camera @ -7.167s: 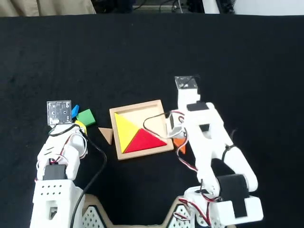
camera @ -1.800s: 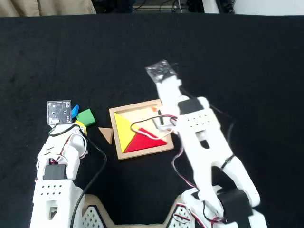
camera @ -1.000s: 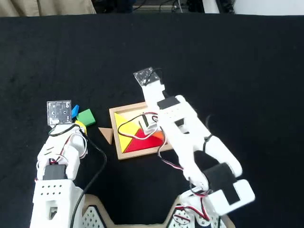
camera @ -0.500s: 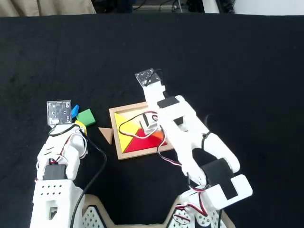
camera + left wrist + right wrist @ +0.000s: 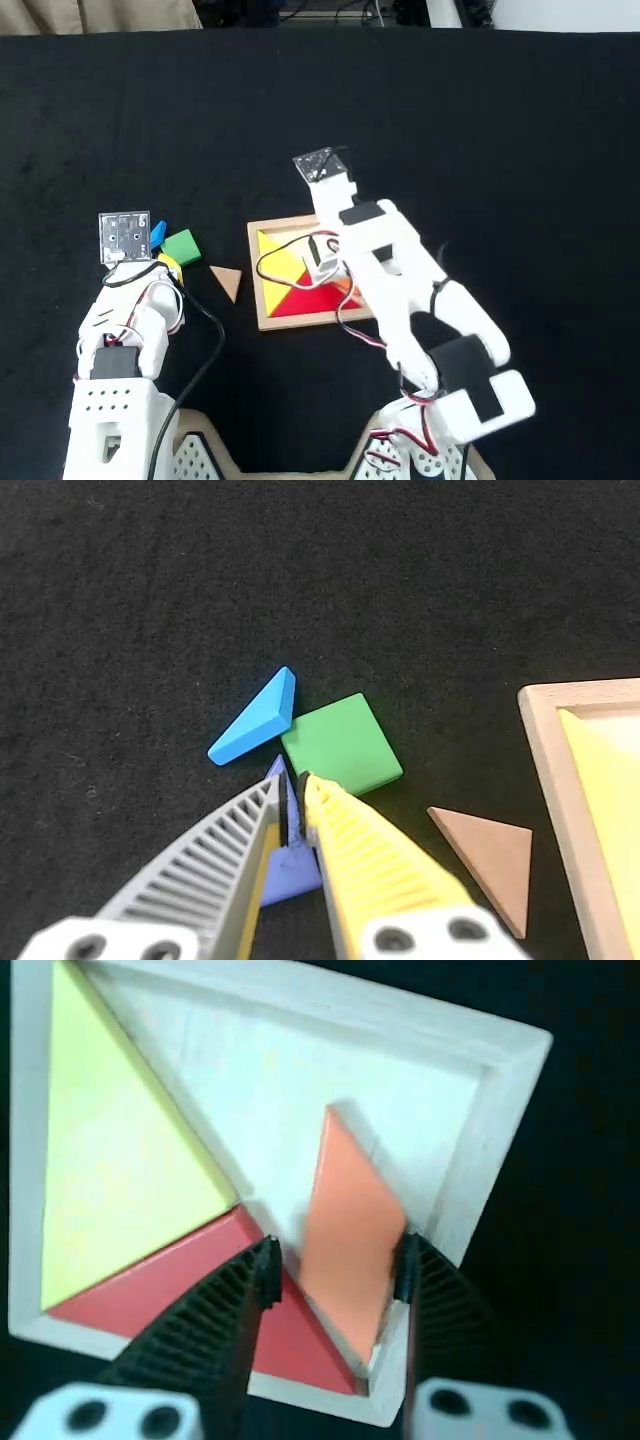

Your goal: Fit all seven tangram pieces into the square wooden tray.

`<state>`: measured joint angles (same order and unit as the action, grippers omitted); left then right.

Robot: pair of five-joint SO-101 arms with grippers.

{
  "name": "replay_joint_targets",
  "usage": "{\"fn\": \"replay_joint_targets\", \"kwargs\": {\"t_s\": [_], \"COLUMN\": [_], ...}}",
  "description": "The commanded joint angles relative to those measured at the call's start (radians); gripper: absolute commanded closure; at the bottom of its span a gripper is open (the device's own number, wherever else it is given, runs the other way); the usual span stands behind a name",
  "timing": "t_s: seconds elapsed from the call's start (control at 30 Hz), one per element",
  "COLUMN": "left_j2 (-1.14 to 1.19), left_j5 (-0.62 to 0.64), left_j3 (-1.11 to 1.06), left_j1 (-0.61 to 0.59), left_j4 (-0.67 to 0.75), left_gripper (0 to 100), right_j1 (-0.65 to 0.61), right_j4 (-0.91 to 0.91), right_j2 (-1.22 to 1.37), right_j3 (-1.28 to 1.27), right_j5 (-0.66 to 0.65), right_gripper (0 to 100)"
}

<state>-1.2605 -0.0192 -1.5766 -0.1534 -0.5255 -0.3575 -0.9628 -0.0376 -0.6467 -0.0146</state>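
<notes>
A black desk [image 5: 500,150] carries two white robot arms side by side. The right arm [image 5: 400,280] stretches out over the square wooden tray [image 5: 258,290], and the left arm [image 5: 125,330] sits well apart from it, off to the tray's other side.

Inside the tray, a large yellow triangle [image 5: 110,1150] fills one side and a red triangle [image 5: 170,1280] lies against it along a shared edge. An orange parallelogram [image 5: 350,1230] is in the tray beside the red triangle, near the wall and one corner. Whether it lies flat on the tray floor cannot be told.

The right claw [image 5: 335,1253] hangs about half open over that orange piece, its black fingers straddling it. One finger is at the piece's edge by the tray wall and the other stands apart over the red triangle, so nothing is gripped.

Four pieces remain on the desk outside the tray. A green square [image 5: 342,744] lies near the left claw, with a brown triangle [image 5: 490,858] between it and the tray, and a blue triangle [image 5: 255,720] just beside the green square.

The left claw [image 5: 289,783], one finger grey and one yellow, is drawn almost closed with a sliver of a gap. It is poised over a small purple piece [image 5: 290,870], its tips just beside the green square's corner.
</notes>
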Motion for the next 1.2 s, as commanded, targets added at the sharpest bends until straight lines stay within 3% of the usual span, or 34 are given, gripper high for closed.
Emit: {"fn": "replay_joint_targets", "kwargs": {"t_s": [0.0,0.2,0.3,0.43,0.67,1.03,1.17], "left_j2": [-0.012,-0.012,-0.012,-0.012,-0.012,-0.012,-0.012], "left_j5": [-0.009,-0.009,-0.009,-0.009,-0.009,-0.009,-0.009], "left_j3": [0.007,0.007,0.007,0.007,0.007,0.007,0.007], "left_j1": [0.010,0.010,0.010,0.010,0.010,0.010,0.010], "left_j4": [0.026,0.026,0.026,0.026,0.026,0.026,0.026], "left_gripper": [94,94,94,94,94,94,94], "right_j1": [0.031,0.032,0.028,0.026,0.026,0.026,0.026], "right_j4": [-0.017,0.055,0.120,0.133,0.133,0.204,0.209], "right_j2": [-0.124,-0.294,-0.269,-0.159,0.061,0.099,0.134], "right_j3": [-0.008,-0.065,-0.064,0.002,0.148,0.157,0.163], "right_j5": [-0.011,-0.012,-0.052,-0.074,-0.120,-0.143,-0.219], "right_gripper": [80.1,82.5,98.3,92.8,98.6,98.7,98.7]}}
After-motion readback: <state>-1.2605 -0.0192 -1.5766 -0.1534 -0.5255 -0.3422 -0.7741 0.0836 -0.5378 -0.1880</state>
